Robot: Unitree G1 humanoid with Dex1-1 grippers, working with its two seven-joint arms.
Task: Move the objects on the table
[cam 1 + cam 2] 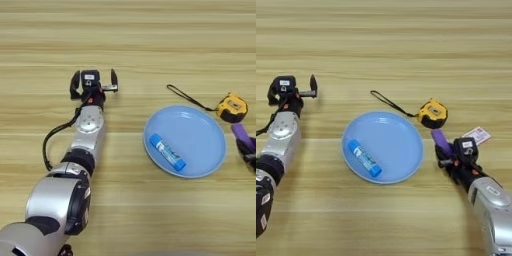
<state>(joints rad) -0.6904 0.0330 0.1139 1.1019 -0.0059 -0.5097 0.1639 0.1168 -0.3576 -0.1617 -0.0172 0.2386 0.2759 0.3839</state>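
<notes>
The yellow-and-black tape measure (432, 114) lies just past the right rim of a blue plate, its black strap (388, 102) trailing off to the left. The purple block (439, 137) sits right of the plate, close in front of the tape measure. My right gripper (446, 152) reaches in from the lower right and is shut on the block's near end. My left gripper (94, 82) hovers above the wooden table (130, 45) left of the plate, open and holding nothing.
The blue plate (401, 131) holds a blue-and-white tube (364, 158). A small white card with red print (476, 135) lies beside my right gripper. My left arm (85, 145) stretches back to the lower left corner.
</notes>
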